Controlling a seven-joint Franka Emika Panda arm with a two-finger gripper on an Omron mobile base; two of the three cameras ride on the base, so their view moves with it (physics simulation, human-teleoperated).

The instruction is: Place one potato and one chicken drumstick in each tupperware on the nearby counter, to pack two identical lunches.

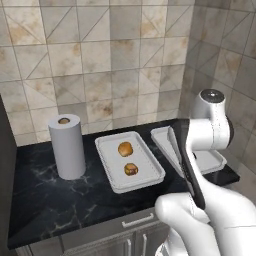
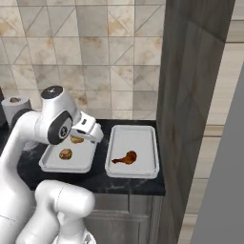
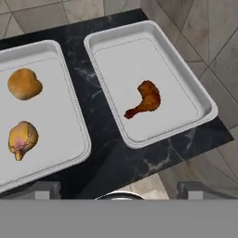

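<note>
Two white tupperware trays lie side by side on the black counter. The left tray (image 3: 69, 153) (image 1: 150, 167) (image 2: 78, 164) holds a round golden potato (image 3: 24, 84) (image 1: 125, 148) and a paler yellow-pink lump with a short stub (image 3: 21, 139) (image 1: 131, 169); I cannot tell whether that lump is a drumstick or a potato. On the right tray (image 3: 195, 93) (image 2: 143, 140) lies a brown chicken drumstick (image 3: 145, 99) (image 2: 126, 157). My gripper (image 3: 120, 191) (image 2: 91, 129) hangs high over the gap between the trays, open and holding nothing.
A paper towel roll (image 1: 66, 146) stands on the counter left of the trays. A tall shaded tiled side (image 2: 190, 95) wall closes off the counter's right end. Tiled wall runs behind. Drawer fronts (image 1: 135, 220) sit below the front edge.
</note>
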